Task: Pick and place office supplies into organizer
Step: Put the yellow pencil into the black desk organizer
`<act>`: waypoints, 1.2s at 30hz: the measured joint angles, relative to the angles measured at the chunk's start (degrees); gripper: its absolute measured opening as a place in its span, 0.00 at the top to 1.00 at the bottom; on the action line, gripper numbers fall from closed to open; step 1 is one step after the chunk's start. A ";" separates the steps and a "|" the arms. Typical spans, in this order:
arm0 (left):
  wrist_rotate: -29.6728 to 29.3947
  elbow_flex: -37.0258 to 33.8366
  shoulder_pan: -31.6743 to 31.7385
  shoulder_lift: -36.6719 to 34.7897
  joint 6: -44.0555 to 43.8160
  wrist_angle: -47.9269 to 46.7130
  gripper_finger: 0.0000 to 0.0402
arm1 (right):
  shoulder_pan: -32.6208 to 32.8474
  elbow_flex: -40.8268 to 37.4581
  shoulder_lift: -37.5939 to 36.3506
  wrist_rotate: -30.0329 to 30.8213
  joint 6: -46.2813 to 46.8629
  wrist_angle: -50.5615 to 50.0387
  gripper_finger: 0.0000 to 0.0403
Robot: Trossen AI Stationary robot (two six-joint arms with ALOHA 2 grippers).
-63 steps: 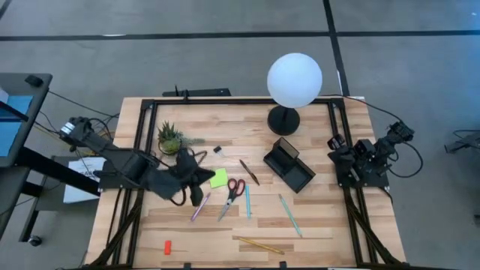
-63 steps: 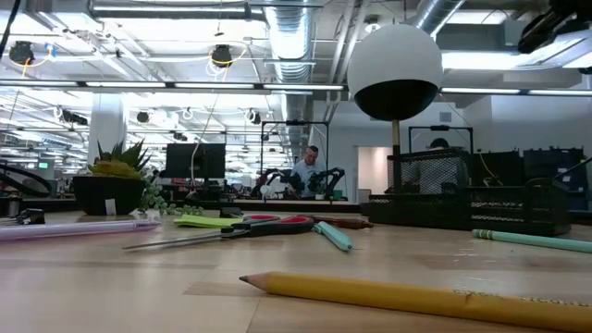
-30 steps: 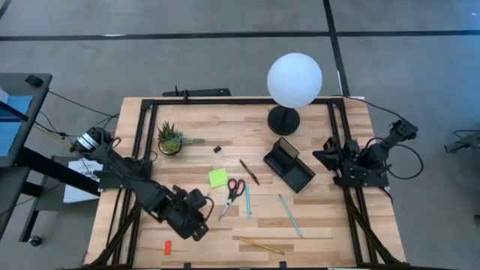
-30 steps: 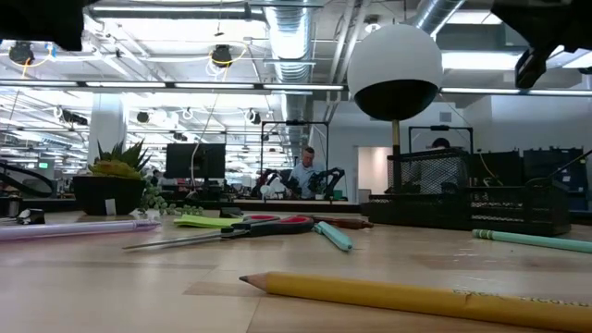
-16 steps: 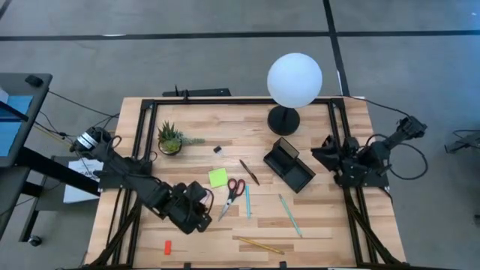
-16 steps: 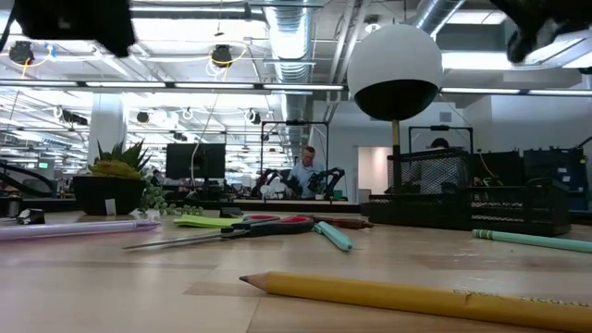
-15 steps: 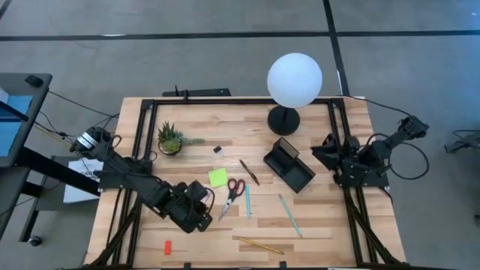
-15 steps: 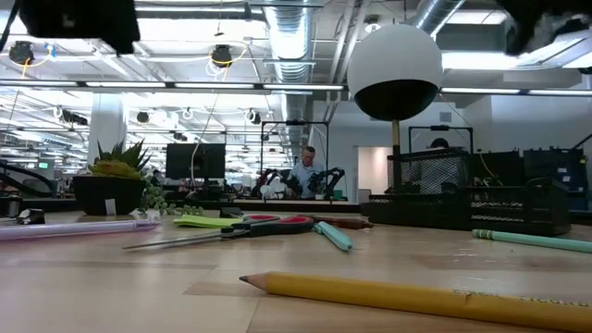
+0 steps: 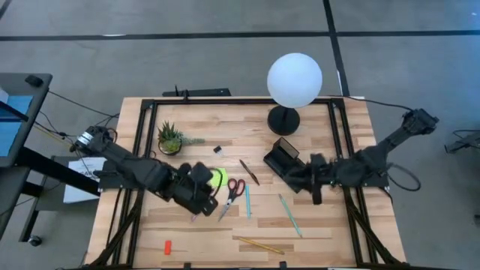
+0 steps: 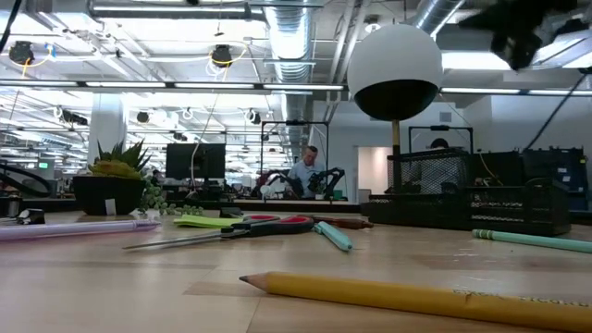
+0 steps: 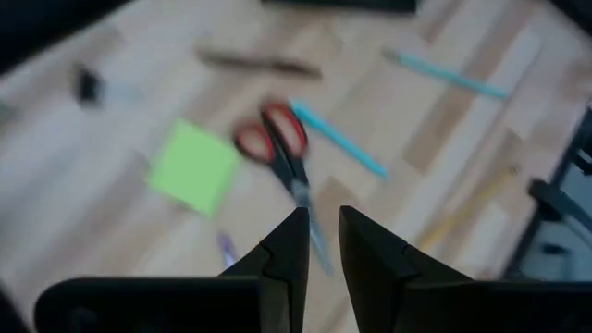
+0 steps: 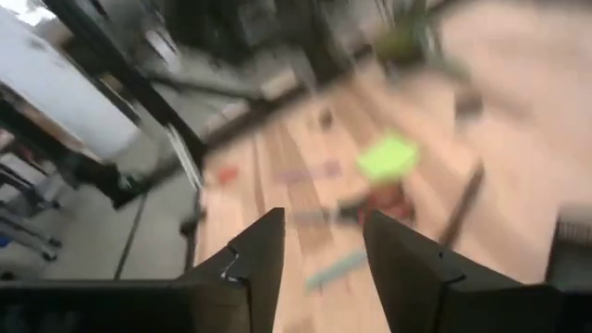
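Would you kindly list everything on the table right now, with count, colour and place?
Scissors: 1, red handles, table middle.
Sticky-note pad: 1, lime green, left of the scissors, partly under the left gripper.
Teal pens: 2, one beside the scissors, one right of middle.
Dark pen: 1, above the scissors.
Tan pencil: 1, near edge.
Red piece: 1, near-left.
Organizer: 1, black, below the lamp.
Globe lamp: 1, white, far side.
Potted plant: 1, green, far left.
Left gripper: by the pad, slightly open.
Right gripper: at the organizer, open.
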 joint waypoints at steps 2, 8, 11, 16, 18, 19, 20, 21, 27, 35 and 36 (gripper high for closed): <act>-2.23 2.95 1.16 0.00 2.64 -4.06 0.86 | 0.29 1.24 3.99 -1.74 5.42 -3.00 0.67; -2.98 13.96 5.29 0.00 9.57 -20.32 0.86 | -2.74 9.84 16.77 -13.66 12.54 -12.82 0.71; -3.13 19.17 6.39 -0.02 13.51 -24.18 0.86 | -6.05 15.76 23.45 -21.85 13.43 -22.11 0.71; -3.47 24.19 6.35 -0.02 21.09 -27.95 0.86 | -9.59 23.66 33.74 -35.91 11.45 -27.88 0.70; -3.84 24.97 6.35 -0.03 23.37 -29.26 0.86 | -9.20 26.83 37.02 -40.35 7.48 -27.77 0.70; -3.94 25.05 6.37 -0.26 24.82 -29.04 0.86 | -8.64 28.36 38.38 -41.78 5.93 -27.84 0.70; -3.90 25.03 6.40 -0.69 26.18 -28.96 0.86 | -7.98 29.90 39.63 -42.70 4.99 -27.92 0.71; -3.91 25.05 6.42 -1.12 27.04 -29.01 0.86 | -7.20 31.48 40.72 -43.34 4.52 -27.87 0.71; -4.71 25.23 6.65 -3.19 29.56 -29.06 0.86 | -0.35 38.03 46.46 -44.54 7.55 -28.59 0.71; -7.57 25.23 7.38 -4.68 34.66 -29.03 0.86 | 7.49 44.90 57.01 -40.30 13.02 -35.95 0.71; -7.57 25.21 7.59 -4.73 35.13 -29.01 0.86 | 7.81 45.98 57.68 -39.57 13.09 -35.96 0.71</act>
